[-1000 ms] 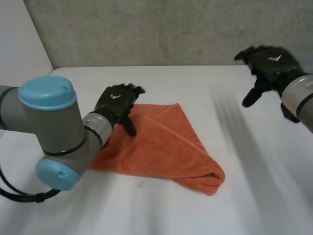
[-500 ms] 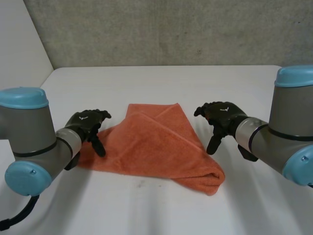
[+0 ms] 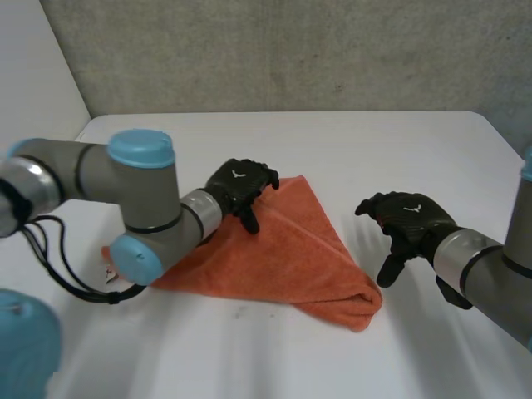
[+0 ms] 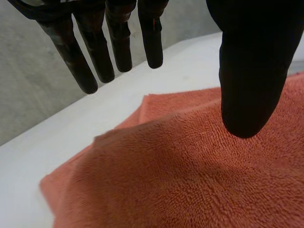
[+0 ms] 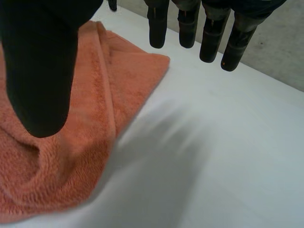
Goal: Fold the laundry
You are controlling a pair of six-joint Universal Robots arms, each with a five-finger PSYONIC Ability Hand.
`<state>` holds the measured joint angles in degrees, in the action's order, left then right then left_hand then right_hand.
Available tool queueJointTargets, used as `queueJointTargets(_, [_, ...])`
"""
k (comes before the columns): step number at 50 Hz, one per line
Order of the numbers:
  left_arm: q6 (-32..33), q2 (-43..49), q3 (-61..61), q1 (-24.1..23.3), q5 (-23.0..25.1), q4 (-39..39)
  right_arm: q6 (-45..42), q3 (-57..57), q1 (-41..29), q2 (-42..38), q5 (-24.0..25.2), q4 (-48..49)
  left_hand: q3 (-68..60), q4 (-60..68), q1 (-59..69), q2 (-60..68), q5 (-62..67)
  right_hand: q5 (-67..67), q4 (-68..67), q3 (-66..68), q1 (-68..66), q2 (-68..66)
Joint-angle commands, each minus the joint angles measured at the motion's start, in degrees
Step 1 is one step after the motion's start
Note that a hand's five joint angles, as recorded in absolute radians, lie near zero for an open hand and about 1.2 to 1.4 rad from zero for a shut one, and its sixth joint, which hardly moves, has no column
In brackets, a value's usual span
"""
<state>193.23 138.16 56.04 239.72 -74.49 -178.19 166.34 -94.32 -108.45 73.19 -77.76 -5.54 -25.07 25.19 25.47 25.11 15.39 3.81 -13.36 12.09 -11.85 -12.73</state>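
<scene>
Over the towel [image 3: 283, 249], the left hand [image 3: 241, 184] has returned; right hand [image 3: 409, 223] backed off.

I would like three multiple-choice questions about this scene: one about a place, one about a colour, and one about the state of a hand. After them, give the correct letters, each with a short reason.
1. Where is the left hand?
A. Over the towel, near its far edge
B. Over bare table, far from the towel
C. Under the towel

2. What colour is the towel?
A. Blue
B. White
C. Orange

3. How is the right hand?
A. Shut on the towel
B. Open, holding nothing
C. Curled into a fist

Answers:
1 A: the left wrist view shows the cloth beneath its fingertips.
2 C: the towel is orange in all three views.
3 B: its fingers hang straight beside the towel's edge, over the white table.
</scene>
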Motion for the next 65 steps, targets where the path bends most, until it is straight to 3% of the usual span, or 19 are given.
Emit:
queueJointTargets(1, [6.00, 10.01, -12.08, -0.83, -0.21, 5.83, -0.93, -4.73, 3.24, 2.83, 2.70, 1.59, -6.51, 6.38, 6.11, 6.46, 6.19, -3.81, 3.36, -2.09, 1.85, 2.73])
queueJointTargets(7, [8.21, 12.22, -14.30, -0.92, -0.74, 6.37, -0.93, -5.43, 4.65, 3.19, 4.20, 1.59, -14.25, 14.12, 13.85, 14.20, 13.92, -3.81, 3.36, -2.09, 1.85, 2.73])
queueJointTargets(8, [8.39, 12.48, -14.30, -0.92, -1.18, 6.37, -0.93, -5.52, 4.65, 3.19, 4.20, 1.59, -24.24, 24.12, 23.84, 24.19, 23.92, -3.81, 3.36, -2.09, 1.85, 2.73])
queueJointTargets(14, [8.65, 12.39, -14.12, -0.92, -1.71, 6.28, -0.93, -5.52, 4.65, 3.10, 4.55, 1.59, -35.61, 35.49, 35.21, 35.56, 35.29, -3.81, 3.36, -2.09, 1.85, 2.73])
queueJointTargets(15, [9.35, 12.39, -13.86, -0.92, -2.32, 6.28, -0.93, -5.52, 4.65, 3.19, 4.55, 1.59, -48.27, 48.14, 47.87, 48.22, 47.94, -3.81, 3.36, -2.09, 1.85, 2.73])
queueJointTargets(18, [10.32, 11.70, -13.25, -0.92, -3.37, 6.28, -0.93, -5.52, 4.57, 3.10, 4.55, 1.59, -54.90, 54.78, 54.51, 54.86, 54.58, -3.81, 3.36, -2.09, 1.85, 2.73])
queueJointTargets(24, [14.72, 5.01, -7.88, -1.09, -8.39, 3.47, -0.93, -5.17, 4.65, 3.19, 4.28, 1.85, -54.93, 54.81, 54.53, 54.89, 54.61, -3.81, 3.36, -2.09, 1.85, 2.73])
queueJointTargets(26, [17.26, -1.72, -1.06, -1.27, -10.49, -3.53, -0.84, -4.91, 4.83, 3.19, 4.28, 2.20, -54.93, 54.81, 54.53, 54.89, 54.61, -3.81, 3.36, -2.09, 1.85, 2.73])
queueJointTargets(30, [18.50, -9.49, 7.15, -1.88, -10.41, -10.25, -0.40, -4.47, 5.44, 3.19, 4.28, 2.90, -54.93, 54.81, 54.53, 54.89, 54.61, -3.81, 3.36, -2.09, 1.85, 2.73])
queueJointTargets(32, [18.59, -18.06, 15.63, -1.88, -10.41, -14.88, 0.21, -3.51, 5.53, 3.10, 4.46, 2.99, -54.93, 54.81, 54.53, 54.89, 54.61, -3.81, 3.36, -2.09, 1.85, 2.73])
queueJointTargets(38, [18.50, -25.57, 23.49, -1.80, -10.32, -14.82, 1.79, -0.08, 4.74, 0.99, 6.04, 2.46, -54.93, 54.81, 54.53, 54.89, 54.61, -3.81, 3.36, -2.09, 1.85, 2.73])
queueJointTargets(46, [18.76, -32.16, 32.28, -1.62, -10.23, -14.38, 14.09, 6.25, 5.27, -1.29, 15.09, 2.38, -54.93, 54.81, 54.53, 54.89, 54.61, -3.81, 3.36, -2.09, 1.85, 2.73])
queueJointTargets(53, [18.85, -35.86, 36.76, -1.53, -10.32, -14.46, 23.06, 14.76, 4.04, -12.61, 18.25, -2.52, -54.93, 54.81, 54.53, 54.89, 54.61, -3.81, 3.36, -2.09, 1.85, 2.73])
queueJointTargets(64, [18.85, -36.83, 36.68, 0.05, -10.50, -14.82, 22.80, 21.98, -2.55, -22.30, 22.38, -14.23, -54.93, 54.81, 54.53, 54.89, 54.61, -3.81, 3.36, -2.09, 1.85, 2.73])
queueJointTargets(65, [18.85, -36.56, 36.51, 0.40, -10.41, -14.82, 22.89, 22.42, -2.55, -22.21, 23.09, -14.41, -54.93, 54.81, 54.53, 54.89, 54.61, 2.26, -2.71, 3.98, -4.22, -3.34])
